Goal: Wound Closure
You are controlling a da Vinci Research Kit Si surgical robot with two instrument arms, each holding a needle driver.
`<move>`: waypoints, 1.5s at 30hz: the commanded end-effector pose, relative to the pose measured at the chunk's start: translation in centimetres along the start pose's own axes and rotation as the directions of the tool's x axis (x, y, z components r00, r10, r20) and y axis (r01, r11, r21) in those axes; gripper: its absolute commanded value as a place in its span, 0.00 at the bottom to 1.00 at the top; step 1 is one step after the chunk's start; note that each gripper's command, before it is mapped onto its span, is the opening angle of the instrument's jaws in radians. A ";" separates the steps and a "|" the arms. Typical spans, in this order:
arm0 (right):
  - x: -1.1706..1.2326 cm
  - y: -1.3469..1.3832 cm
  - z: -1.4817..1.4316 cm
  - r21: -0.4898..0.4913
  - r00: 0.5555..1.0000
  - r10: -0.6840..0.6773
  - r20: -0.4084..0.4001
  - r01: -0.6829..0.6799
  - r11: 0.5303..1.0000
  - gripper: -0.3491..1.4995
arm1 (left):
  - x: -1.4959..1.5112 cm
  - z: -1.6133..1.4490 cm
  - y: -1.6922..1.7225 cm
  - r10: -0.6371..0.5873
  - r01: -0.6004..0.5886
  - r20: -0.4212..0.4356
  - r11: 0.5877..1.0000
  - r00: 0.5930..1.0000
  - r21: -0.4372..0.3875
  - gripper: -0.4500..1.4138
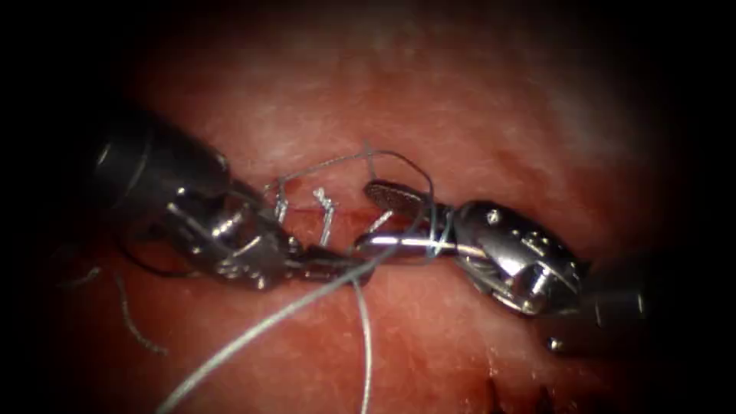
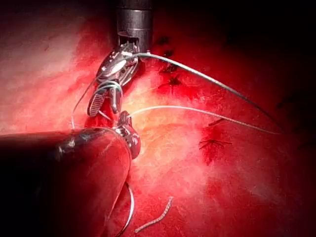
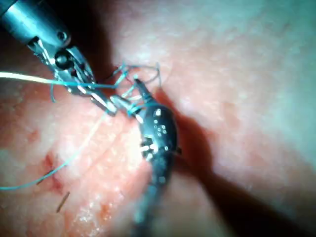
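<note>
Over the cut [image 1: 337,218] in the tissue [image 1: 475,115], the left tool [image 1: 349,268] clenches the thread [image 1: 261,330], while the right tool [image 1: 383,218] gapes with thread looped around its jaws.

tools: 2 — left hand [image 1: 337,268], right hand [image 1: 391,222] | tissue [image 1: 460,115]: 1 | cut [image 1: 345,218]: 1 | thread [image 1: 261,330]: several strands, count unclear | stitches [image 1: 326,215] across cut: 2

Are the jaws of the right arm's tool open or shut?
Open. In the endoscope view the right tool shows two jaws spread apart above the cut, with thread looped around them.
</note>
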State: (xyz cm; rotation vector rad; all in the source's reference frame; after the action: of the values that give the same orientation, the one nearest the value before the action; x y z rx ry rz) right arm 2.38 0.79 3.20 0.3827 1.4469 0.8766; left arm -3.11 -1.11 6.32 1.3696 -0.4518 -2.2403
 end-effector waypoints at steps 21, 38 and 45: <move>-0.30 0.23 0.13 -0.163 0.997 0.058 0.046 -0.050 0.985 0.39 | -0.10 0.15 0.08 -0.067 0.066 0.062 0.998 0.996 0.019 0.00; -0.30 0.19 0.50 -0.292 0.988 0.017 0.154 0.029 0.956 0.24 | -0.15 0.16 0.12 -0.087 0.086 0.055 0.996 0.995 0.019 0.00; -0.26 -0.02 0.38 -0.395 0.978 -0.106 0.180 0.171 0.903 0.00 | -0.22 0.05 0.09 -0.122 0.122 0.042 0.992 0.992 0.015 0.00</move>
State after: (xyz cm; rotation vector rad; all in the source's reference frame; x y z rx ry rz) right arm 2.71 0.80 3.37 0.0168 1.0982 0.9850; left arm -2.99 -0.93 6.50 1.3907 -0.4117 -2.3757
